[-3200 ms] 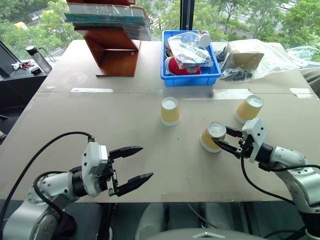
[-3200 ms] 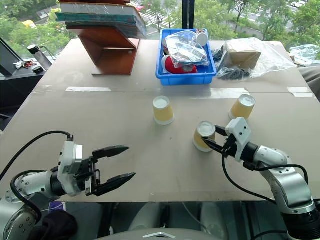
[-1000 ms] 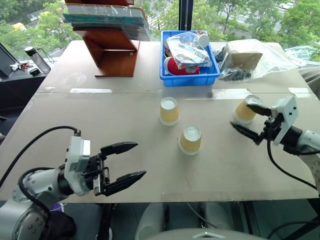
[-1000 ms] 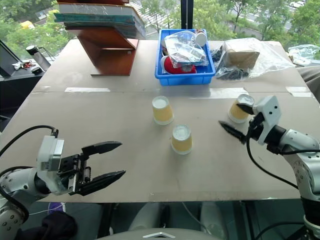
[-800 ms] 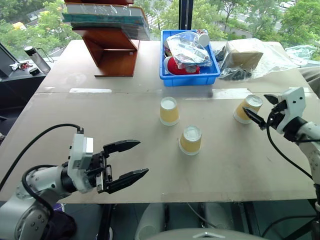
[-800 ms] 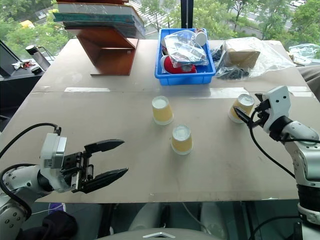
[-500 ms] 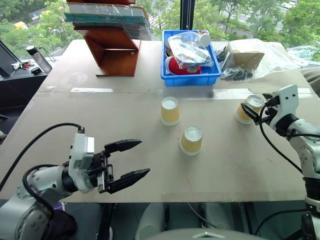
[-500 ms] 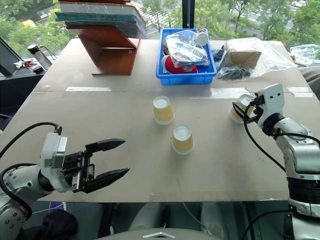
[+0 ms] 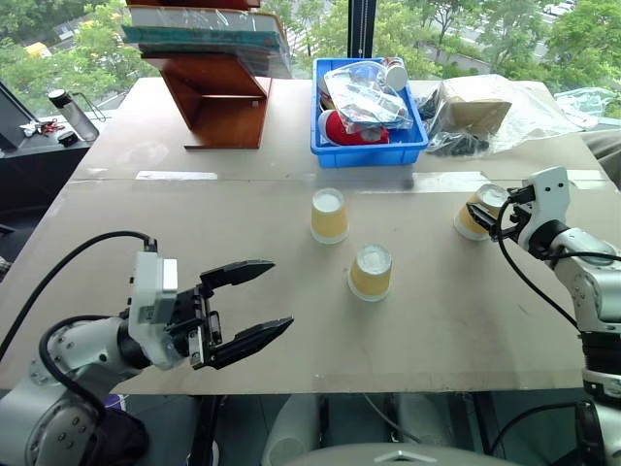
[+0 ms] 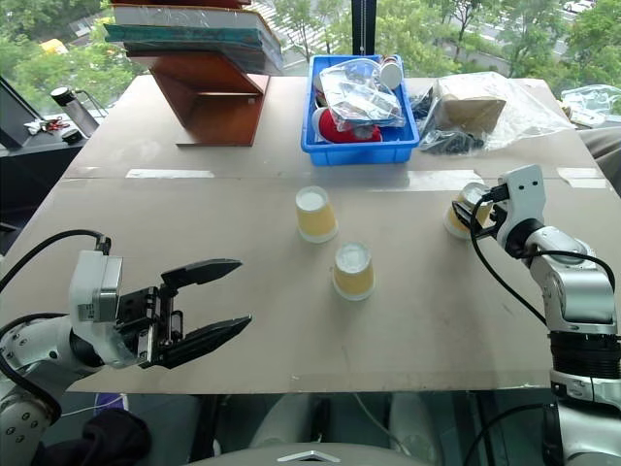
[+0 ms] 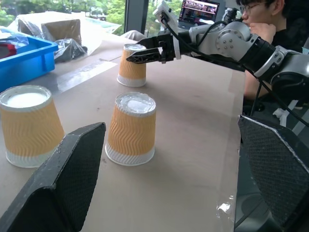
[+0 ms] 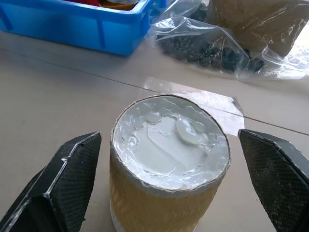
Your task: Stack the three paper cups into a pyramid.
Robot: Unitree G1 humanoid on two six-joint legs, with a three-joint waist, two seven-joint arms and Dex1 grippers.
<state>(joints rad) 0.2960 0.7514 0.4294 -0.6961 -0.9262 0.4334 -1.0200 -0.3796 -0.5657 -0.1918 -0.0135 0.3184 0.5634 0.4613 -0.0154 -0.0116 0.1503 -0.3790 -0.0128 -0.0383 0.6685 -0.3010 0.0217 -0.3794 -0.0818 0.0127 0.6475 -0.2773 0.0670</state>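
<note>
Brown table holds three paper cups, all upside down and apart. Green trees show through the far window. Right gripper is wide open around the right cup. Left gripper hangs open, near left.

Three paper cups, one blue bin, two hands.

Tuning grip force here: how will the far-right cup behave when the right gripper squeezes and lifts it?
The cup is thin rippled paper, so it probably dents under a hard squeeze. It looks empty and stands upside down on its wide rim, so it is likely very light and steady until nudged. The right gripper stands open around it; the tapered wall may let it slip downward.
</note>
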